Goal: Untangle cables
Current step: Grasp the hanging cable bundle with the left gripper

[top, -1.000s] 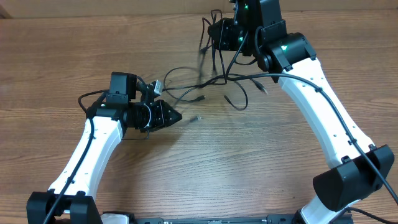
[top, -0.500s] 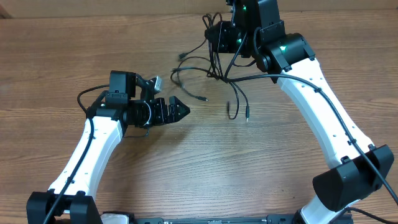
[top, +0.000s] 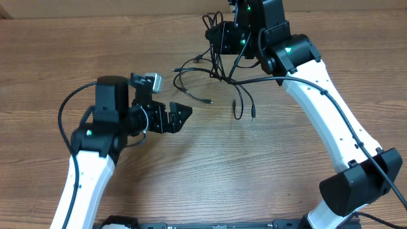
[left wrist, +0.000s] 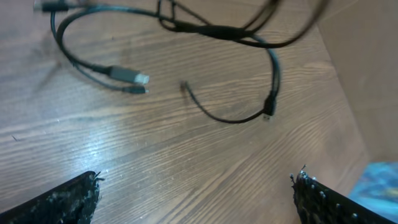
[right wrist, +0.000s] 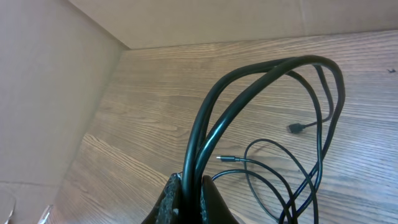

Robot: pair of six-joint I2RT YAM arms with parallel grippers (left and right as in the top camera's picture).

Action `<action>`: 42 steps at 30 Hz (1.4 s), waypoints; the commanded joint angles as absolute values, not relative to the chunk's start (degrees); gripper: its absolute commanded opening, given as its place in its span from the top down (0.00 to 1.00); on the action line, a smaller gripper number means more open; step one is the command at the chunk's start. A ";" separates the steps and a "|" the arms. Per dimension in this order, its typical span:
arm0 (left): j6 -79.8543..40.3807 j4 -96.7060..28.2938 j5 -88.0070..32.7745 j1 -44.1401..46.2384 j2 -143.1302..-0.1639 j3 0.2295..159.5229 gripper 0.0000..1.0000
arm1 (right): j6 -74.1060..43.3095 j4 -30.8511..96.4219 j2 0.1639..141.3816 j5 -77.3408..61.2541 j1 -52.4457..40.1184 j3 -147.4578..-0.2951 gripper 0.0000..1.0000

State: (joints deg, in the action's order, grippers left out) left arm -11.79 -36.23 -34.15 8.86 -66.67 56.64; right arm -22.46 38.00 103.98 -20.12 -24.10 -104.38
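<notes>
**Bundle pulled toward the right arm, left pincer empty**

Within the last second the cables [top: 219, 73] have drawn in from a wide sprawl to a tighter clump at the far side of the table [top: 191, 178]. They now hang from the right gripper [top: 216, 35], which is clenched on several strands at once, as the right wrist view shows. The left gripper [top: 183, 114] has spread its jaws and grasps nothing. It sits near the closest loop but apart from it. Several plug ends [top: 208, 101] lie loose on the wood. The strands still cross just below the right gripper, so the tangle looks unresolved. The left arm probably needs to catch a free end next.
</notes>
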 commanded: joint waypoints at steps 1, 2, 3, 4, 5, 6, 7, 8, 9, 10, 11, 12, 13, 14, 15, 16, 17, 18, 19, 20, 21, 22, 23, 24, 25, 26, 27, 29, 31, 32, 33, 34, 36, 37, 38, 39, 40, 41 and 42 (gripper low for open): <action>-12.40 -36.32 -24.60 12.99 -62.43 58.06 0.00 | -22.55 36.45 101.25 -20.71 -25.47 -106.48 0.96; -12.93 -36.42 -22.22 14.31 -61.63 58.06 0.00 | -22.74 36.12 101.25 -20.73 -25.65 -106.48 0.96; -13.39 -36.62 -19.92 15.57 -60.99 58.06 0.00 | -22.81 35.86 101.25 -20.78 -25.91 -106.50 0.96; -14.02 -36.75 -17.04 17.04 -60.42 58.06 0.00 | -23.22 35.62 101.25 -21.02 -26.17 -106.50 0.96; -14.55 -36.82 -14.41 18.37 -60.10 58.06 0.00 | -24.45 35.62 101.25 -21.26 -26.41 -106.54 0.96; -14.92 -36.71 -12.14 19.81 -59.94 58.06 0.00 | -25.63 35.64 101.25 -21.80 -26.63 -106.54 0.96; -15.33 -35.81 -10.15 21.58 -60.01 58.04 0.00 | -26.85 35.44 101.25 -23.57 -26.70 -106.54 0.96; -15.46 -34.92 -9.30 22.65 -60.25 58.02 0.00 | -27.83 35.29 101.25 -24.62 -26.70 -106.54 0.96; -15.44 -33.65 -8.47 23.94 -60.55 58.02 0.00 | -29.47 35.22 101.25 -25.52 -26.68 -106.54 0.96; -15.44 -32.40 -7.79 25.08 -60.97 58.02 0.00 | -31.18 35.24 101.25 -26.13 -26.68 -106.54 0.96; -15.44 -31.38 -6.83 26.02 -61.43 58.02 0.00 | -32.60 35.24 101.25 -26.74 -26.68 -106.54 0.96; -15.44 -30.46 -5.39 26.89 -62.04 58.02 0.01 | -34.20 35.24 101.25 -27.55 -26.68 -106.54 0.96; -15.44 -29.89 -4.12 27.42 -62.61 58.02 0.00 | -35.44 35.27 101.25 -28.29 -26.68 -106.54 0.96; -15.44 -29.41 -2.92 27.83 -63.40 58.02 0.00 | -37.41 35.38 101.25 -29.82 -26.68 -106.54 0.96; -15.46 -28.99 -2.55 27.97 -64.03 58.02 0.00 | -39.13 35.48 101.25 -31.42 -26.63 -106.54 0.96; -15.46 -28.38 -2.59 27.99 -64.73 58.02 0.00 | -40.05 35.48 101.25 -32.84 -26.61 -106.54 0.96; -15.79 -27.64 -2.70 27.99 -65.41 58.02 0.00 | -40.99 35.46 101.25 -34.35 -26.61 -106.54 0.96; -16.95 -25.08 -3.29 28.08 -66.98 58.02 0.00 | -41.47 35.51 101.25 -35.79 -26.61 -106.54 0.96; -17.26 -23.64 -4.10 28.18 -67.68 58.02 0.01 | -41.89 35.97 101.25 -35.73 -26.61 -106.54 0.96; -17.30 -22.46 -4.95 28.27 -68.29 58.02 0.01 | -42.04 36.42 101.25 -35.75 -26.63 -106.54 0.96; -17.37 -20.80 -6.28 28.34 -69.14 58.02 0.00 | -42.00 36.71 101.25 -35.73 -26.63 -106.52 0.96; -17.37 -19.90 -7.27 28.42 -69.78 58.02 0.00 | -42.00 36.84 101.25 -35.75 -26.63 -106.52 0.96; -17.43 -19.14 -7.77 28.47 -70.39 58.02 0.01 | -42.02 36.86 101.25 -35.73 -26.63 -106.52 0.96; -17.39 -18.57 -7.97 28.53 -71.00 58.02 0.00 | -42.04 36.86 101.25 -35.75 -26.63 -106.52 0.96; -17.39 -18.28 -7.97 28.53 -71.50 58.02 0.00 | -42.04 36.82 101.25 -35.75 -26.63 -106.52 0.96; -17.37 -18.00 -7.97 28.56 -71.85 58.02 0.01 | -42.06 36.73 101.25 -35.75 -26.63 -106.52 0.96; -17.37 -17.47 -7.97 28.56 -72.25 58.02 0.00 | -42.24 36.75 101.25 -35.73 -26.63 -106.52 0.96; -17.15 -15.94 -7.86 28.53 -72.66 58.02 0.01 | -42.24 36.84 101.27 -35.73 -26.68 -106.52 0.96; -16.71 -13.52 -6.61 28.53 -72.75 58.02 0.00 | -42.24 36.75 101.27 -35.73 -26.68 -106.52 0.96; -16.71 -12.99 -6.48 28.53 -72.75 58.02 0.00 | -42.24 36.73 101.27 -35.73 -26.68 -106.52 0.96; -16.71 -12.53 -6.44 28.53 -72.75 58.02 0.05 | -42.22 36.73 101.27 -35.68 -26.68 -106.52 0.96; -16.69 -12.27 -6.44 28.53 -72.75 58.02 0.16 | -42.19 36.67 101.27 -35.57 -26.65 -106.52 0.96; -16.71 -12.82 -6.48 28.53 -72.75 58.02 0.82 | -42.06 36.64 101.27 -32.71 -26.04 -106.52 0.93; -16.71 -13.08 -6.52 28.53 -72.73 58.02 0.94 | -42.00 36.64 101.27 -31.62 -25.61 -106.52 0.93; -16.71 -13.45 -7.09 28.53 -72.62 58.02 0.96 | -42.00 36.64 101.27 -30.94 -24.77 -106.52 0.93; -16.71 -13.61 -7.09 28.51 -72.53 58.02 0.96 | -42.00 36.67 101.27 -30.94 -24.27 -106.52 0.93; -16.73 -13.56 -7.09 28.51 -72.25 58.02 0.96 | -41.98 36.75 101.27 -30.94 -23.77 -106.52 0.93; -16.75 -13.28 -7.09 28.45 -71.94 58.04 0.96 | -41.91 36.99 101.27 -30.89 -23.40 -106.52 0.93; -16.86 -12.82 -7.09 28.29 -71.48 58.04 0.96 | -41.74 37.50 101.27 -30.72 -22.98 -106.52 0.92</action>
